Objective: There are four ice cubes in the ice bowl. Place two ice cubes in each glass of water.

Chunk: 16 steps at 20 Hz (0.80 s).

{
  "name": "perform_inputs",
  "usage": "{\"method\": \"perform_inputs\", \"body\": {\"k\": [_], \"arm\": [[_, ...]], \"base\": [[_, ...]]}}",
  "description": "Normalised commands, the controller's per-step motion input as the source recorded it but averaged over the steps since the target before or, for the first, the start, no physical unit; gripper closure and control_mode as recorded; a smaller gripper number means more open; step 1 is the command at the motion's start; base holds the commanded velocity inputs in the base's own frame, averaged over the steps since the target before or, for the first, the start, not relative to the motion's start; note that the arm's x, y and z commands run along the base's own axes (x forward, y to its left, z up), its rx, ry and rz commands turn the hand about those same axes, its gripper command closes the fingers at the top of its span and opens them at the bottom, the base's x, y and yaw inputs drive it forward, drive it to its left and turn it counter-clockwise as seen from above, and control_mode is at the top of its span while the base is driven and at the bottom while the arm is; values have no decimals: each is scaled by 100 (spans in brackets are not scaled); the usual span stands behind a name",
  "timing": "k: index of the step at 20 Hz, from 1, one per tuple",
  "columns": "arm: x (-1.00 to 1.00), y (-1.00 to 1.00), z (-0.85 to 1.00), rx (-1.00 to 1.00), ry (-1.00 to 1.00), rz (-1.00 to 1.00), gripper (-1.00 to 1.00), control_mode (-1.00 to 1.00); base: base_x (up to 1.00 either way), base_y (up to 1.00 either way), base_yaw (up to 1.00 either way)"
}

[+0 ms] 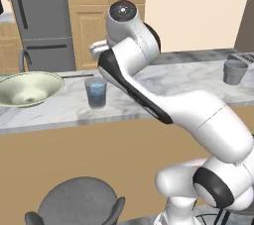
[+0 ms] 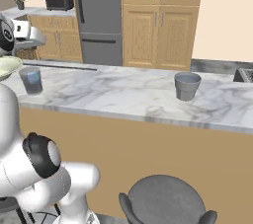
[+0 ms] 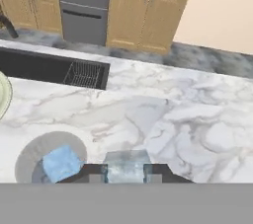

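Gripper (image 3: 125, 172) clamped on one ice cube (image 3: 126, 165): in the hand view a pale blue-white block sits between the two dark finger tips, touching both. The hand looks down on the marble counter (image 3: 197, 134).

Just beside the held cube, toward the lower left of the hand view, stands the near glass of water (image 3: 49, 161). Its grey rim is seen from above and one ice cube in the glass (image 3: 61, 164) shows as a brighter blue block in the water. The held cube is close to the rim but not over the opening; judged from this view, it has to be carried on to the far glass before letting go.

Further out, the ice bowl (image 1: 30, 88) sits on the counter on the far side of that glass, well apart from the hand; no ice is seen in it in the left base view. The second glass (image 2: 187, 86) stands well apart along the counter, near the opposite end; no ice can be made out in it.

Progress, as judgement: one cube delivered to the near glass, another in the grip and on its way to the far glass. The far glass seems still to need this cube.
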Motion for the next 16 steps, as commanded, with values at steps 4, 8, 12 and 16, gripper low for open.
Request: {"method": "perform_inputs", "body": {"k": [4,8,12,16], "arm": [[0,-100,37,11,-3,-32,100,-100],[0,-100,33,12,0,-35,100,-100],[0,-100,32,13,3,-28,100,-100],[1,-100,10,11,13,-21,100,-100]], "base": [[0,0,0],[0,0,0],[0,0,0],[0,0,0]]}}
